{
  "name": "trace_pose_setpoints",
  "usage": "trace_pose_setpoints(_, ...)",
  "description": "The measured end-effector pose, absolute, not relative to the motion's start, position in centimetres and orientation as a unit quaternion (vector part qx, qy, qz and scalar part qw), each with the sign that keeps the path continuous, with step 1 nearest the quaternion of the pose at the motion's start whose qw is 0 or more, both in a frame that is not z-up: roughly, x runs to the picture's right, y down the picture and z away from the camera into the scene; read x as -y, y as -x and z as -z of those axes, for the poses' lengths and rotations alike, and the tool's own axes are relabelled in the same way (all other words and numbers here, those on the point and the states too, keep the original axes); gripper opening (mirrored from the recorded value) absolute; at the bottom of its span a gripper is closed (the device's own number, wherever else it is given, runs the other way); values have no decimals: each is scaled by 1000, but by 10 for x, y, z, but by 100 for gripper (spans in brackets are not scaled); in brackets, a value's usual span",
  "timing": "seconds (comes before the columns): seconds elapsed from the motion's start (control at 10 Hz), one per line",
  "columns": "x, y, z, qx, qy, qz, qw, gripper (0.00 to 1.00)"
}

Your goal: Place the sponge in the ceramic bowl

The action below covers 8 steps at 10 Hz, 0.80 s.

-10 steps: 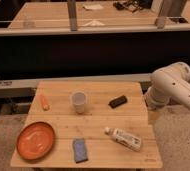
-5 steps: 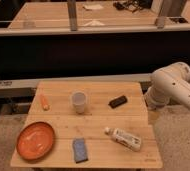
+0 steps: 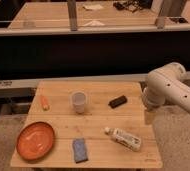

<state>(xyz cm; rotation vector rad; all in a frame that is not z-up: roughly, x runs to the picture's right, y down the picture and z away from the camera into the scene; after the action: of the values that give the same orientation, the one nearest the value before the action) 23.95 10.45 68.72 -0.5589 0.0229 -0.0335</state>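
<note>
- I am seeing the sponge (image 3: 79, 150) lying flat near the front edge of the table (image 3: 133, 107), just right of the bowl (image 3: 35, 141) but apart from it.
- Bowl is sitting empty, so getting the sponge into it is remaining.
- Sponge: soft-looking blue rectangular pad. Bowl: shallow, round, orange, with a raised rim. Table: pale wood.
- Gripper is hanging at the end of the white arm (image 3: 163, 85) at the table's right edge, jaws standing spread.
</note>
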Motion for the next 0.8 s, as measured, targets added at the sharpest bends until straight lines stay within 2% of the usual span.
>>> trace_pose_setpoints(0.8, -109, -193, -697, 5, 269, 81, 960, 80)
